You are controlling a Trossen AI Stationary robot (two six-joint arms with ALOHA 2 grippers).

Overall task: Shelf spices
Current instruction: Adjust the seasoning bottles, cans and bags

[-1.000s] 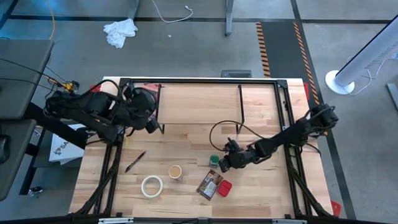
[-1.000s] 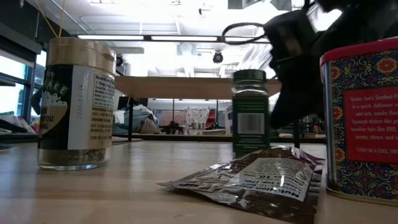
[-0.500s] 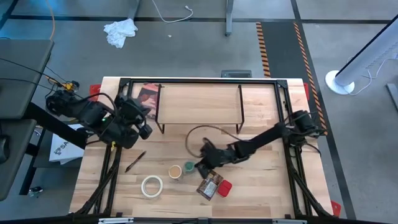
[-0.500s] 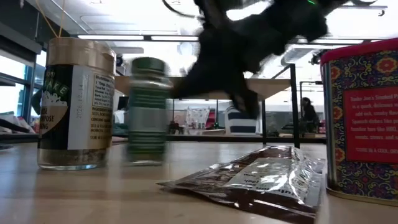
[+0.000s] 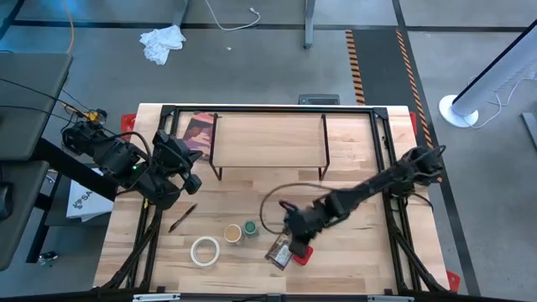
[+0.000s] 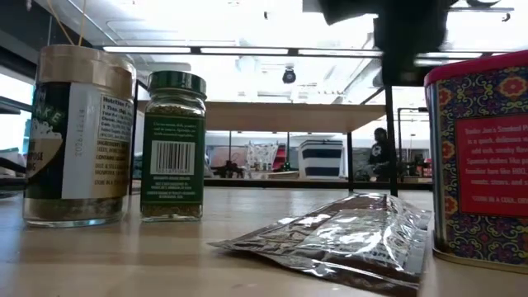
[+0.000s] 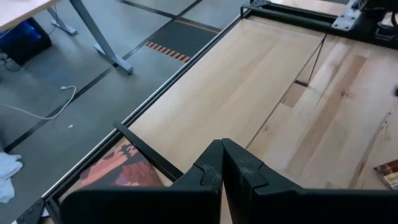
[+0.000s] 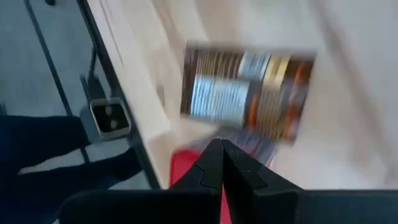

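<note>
Spices stood off the shelf (image 5: 268, 138): green-lidded jar (image 5: 250, 228) beside tan-lidded jar (image 5: 232, 232), packet (image 5: 281, 250) touching red tin (image 5: 302, 253). Right gripper (image 5: 295, 237), fingers together, hovered above the packet; left gripper (image 5: 186, 182), fingers together, waited near the shelf's left end.

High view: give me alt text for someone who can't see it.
The right gripper, shut, hovers over the packet and red tin near the table's front. Two jars stand together left of it; the shelf is bare, and the left gripper waits shut.
</note>
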